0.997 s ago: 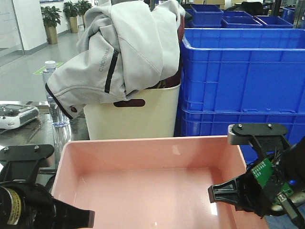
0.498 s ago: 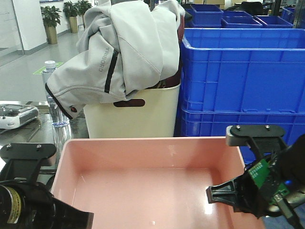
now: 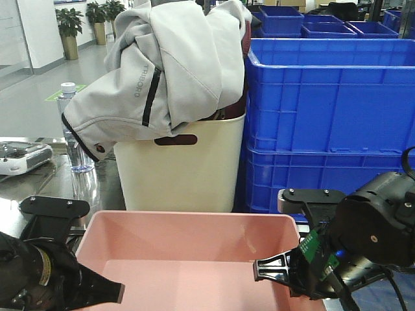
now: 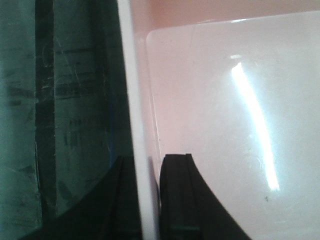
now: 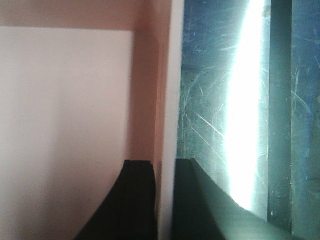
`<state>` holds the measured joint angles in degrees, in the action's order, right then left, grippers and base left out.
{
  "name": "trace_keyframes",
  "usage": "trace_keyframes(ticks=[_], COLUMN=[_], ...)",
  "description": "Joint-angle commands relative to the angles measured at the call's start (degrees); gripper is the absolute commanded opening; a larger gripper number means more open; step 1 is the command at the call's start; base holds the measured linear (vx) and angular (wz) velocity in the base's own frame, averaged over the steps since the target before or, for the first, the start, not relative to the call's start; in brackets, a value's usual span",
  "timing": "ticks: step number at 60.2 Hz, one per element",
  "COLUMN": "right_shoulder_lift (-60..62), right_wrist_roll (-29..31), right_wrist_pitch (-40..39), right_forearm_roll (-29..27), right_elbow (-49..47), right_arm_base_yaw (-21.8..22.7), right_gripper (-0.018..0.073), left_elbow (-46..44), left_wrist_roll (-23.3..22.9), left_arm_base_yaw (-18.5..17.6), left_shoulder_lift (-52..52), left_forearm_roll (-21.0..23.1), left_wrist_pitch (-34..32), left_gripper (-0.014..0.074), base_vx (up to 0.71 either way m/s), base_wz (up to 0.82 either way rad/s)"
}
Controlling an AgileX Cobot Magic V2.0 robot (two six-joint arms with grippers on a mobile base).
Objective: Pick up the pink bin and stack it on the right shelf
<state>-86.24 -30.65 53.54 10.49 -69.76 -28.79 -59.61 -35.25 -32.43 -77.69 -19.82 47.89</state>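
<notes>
While the cream tub (image 3: 176, 170) with the grey jacket (image 3: 162, 65) stands at twelve o'clock, the pink bin (image 3: 194, 249) sits low between both arms. Left wrist: left claw (image 4: 150, 200) pinches the bin's rim over the right shelf (image 4: 65, 100). Right wrist: right claw (image 5: 165, 200) pinches the opposite rim.

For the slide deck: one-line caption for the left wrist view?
Left pincer clamps the pink bin rim, one finger on each side.

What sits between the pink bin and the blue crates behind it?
Front view: the cream tub draped with a grey jacket stands behind the pink bin, left of the blue crates.
</notes>
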Motion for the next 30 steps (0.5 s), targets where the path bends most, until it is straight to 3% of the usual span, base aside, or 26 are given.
trace_keyframes(ticks=[1, 7, 14, 25, 30], right_shoulder_lift=[3.02, 5.68, 11.17, 24.37, 32.12], right_wrist_roll=[1.39, 3.83, 8.47, 18.49, 19.79], right_wrist_pitch=[-2.97, -4.04, -3.64, -6.37, -6.84], right_forearm_roll=[2.17, 1.41, 1.16, 1.19, 1.19], right_elbow=[-1.73, -1.73, -1.67, 6.28, 12.44], right_arm_base_yaw=[0.16, 0.15, 0.01, -3.28, -3.85], right_gripper=[0.0295, 0.0432, 0.055, 0.0585, 0.0585], left_elbow=[-1.85, -2.62, -4.83, -2.56, 1.5], left_wrist_roll=[3.57, 7.99, 19.25, 35.25, 39.15], left_arm_base_yaw=[0.11, 0.11, -0.07, -0.07, -0.07], left_shoulder_lift=[2.52, 4.85, 9.57, 21.27, 28.4], left_forearm_roll=[0.21, 3.9, 9.81, 17.35, 19.82], left_wrist_pitch=[-3.68, -3.1, 0.11, 1.6, 0.93], left_gripper=[0.0328, 0.0449, 0.0542, 0.0546, 0.0528], base_vx=[0.0, 0.0, 0.0, 0.0, 0.0], base_wz=[0.0, 0.0, 0.0, 0.0, 0.0])
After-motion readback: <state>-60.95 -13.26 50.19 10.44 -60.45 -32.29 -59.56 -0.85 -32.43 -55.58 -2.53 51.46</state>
